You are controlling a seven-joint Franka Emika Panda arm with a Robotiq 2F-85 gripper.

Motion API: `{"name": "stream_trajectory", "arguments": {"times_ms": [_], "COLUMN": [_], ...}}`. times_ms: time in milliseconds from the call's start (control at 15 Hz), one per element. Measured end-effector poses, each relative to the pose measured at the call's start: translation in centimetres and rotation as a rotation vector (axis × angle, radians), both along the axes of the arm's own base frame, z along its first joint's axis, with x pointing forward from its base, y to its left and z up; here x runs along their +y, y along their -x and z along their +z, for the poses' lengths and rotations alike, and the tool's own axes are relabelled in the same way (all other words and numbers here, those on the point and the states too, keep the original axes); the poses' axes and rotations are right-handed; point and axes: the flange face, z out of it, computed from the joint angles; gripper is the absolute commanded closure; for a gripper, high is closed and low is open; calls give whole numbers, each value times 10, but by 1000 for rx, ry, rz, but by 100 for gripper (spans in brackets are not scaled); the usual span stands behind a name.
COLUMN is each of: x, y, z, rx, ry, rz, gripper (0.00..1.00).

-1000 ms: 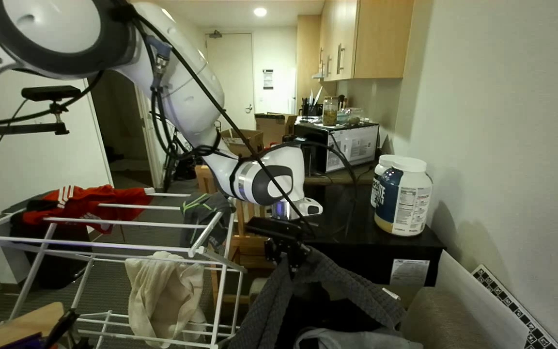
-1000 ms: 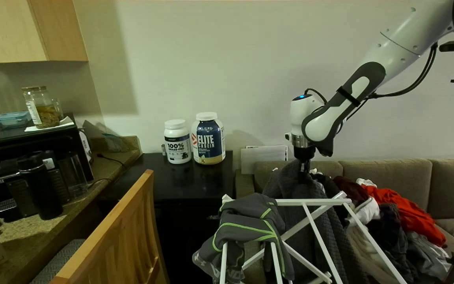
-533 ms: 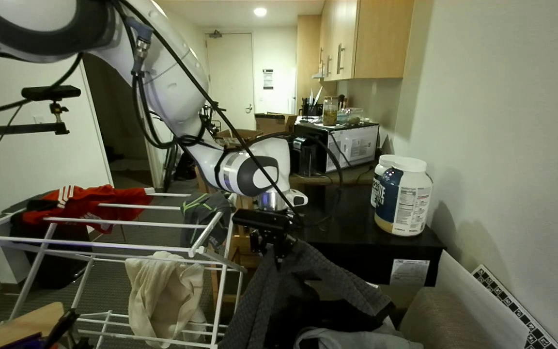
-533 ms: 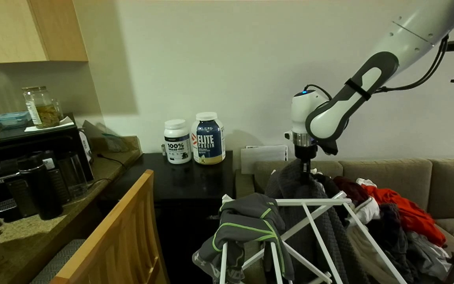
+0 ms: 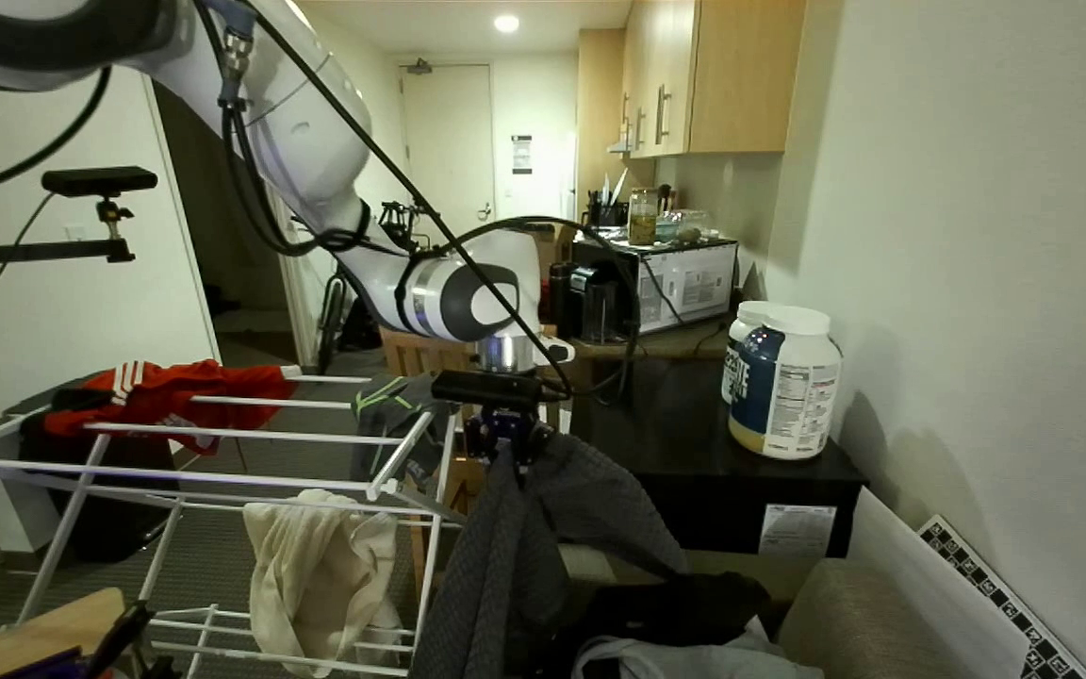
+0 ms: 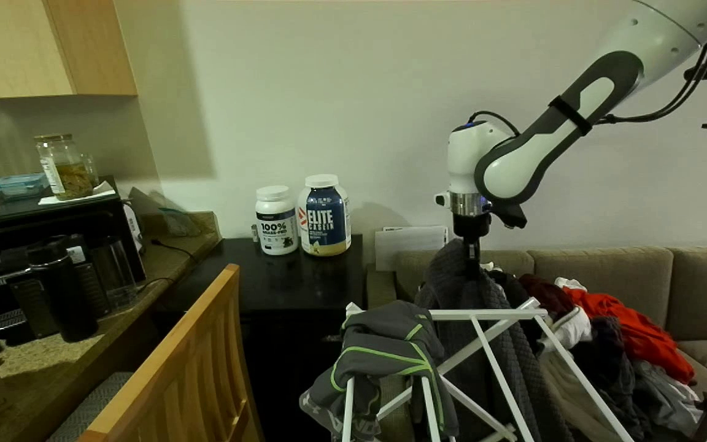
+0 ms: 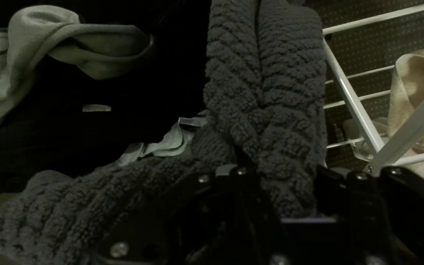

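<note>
Wall (image 5: 958,189): frame right
Gray ribbed cloth (image 5: 505,556): long axis near-vertical, hanging toward bottom center
My gripper (image 7: 280,178): clenched around its top

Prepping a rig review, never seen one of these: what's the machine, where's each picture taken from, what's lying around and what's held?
The machine is a single robot arm ending in a two-fingered gripper. Two pictures look on from outside the robot; the dark close-up is taken from its wrist. The gripper is closed on a thick gray cloth, which hangs down from it beside a white drying rack. On the rack hang a red garment, a gray garment with green lines and a cream cloth. A white tub and a blue-labelled tub stand on a black tabletop. More clothes are heaped on a couch.
</note>
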Motion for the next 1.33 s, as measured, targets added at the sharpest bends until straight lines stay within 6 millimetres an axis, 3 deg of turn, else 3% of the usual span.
{"name": "stream_trajectory", "arguments": {"times_ms": [400,467,600,1333], "x": [-4,-5,-6,-7], "y": [1,1,0,0], "z": [39,45,52,53], "rx": [14,18,15,15], "ry": [9,9,8,8], "rz": [41,46,45,44], "gripper": [94,78,78,78]}}
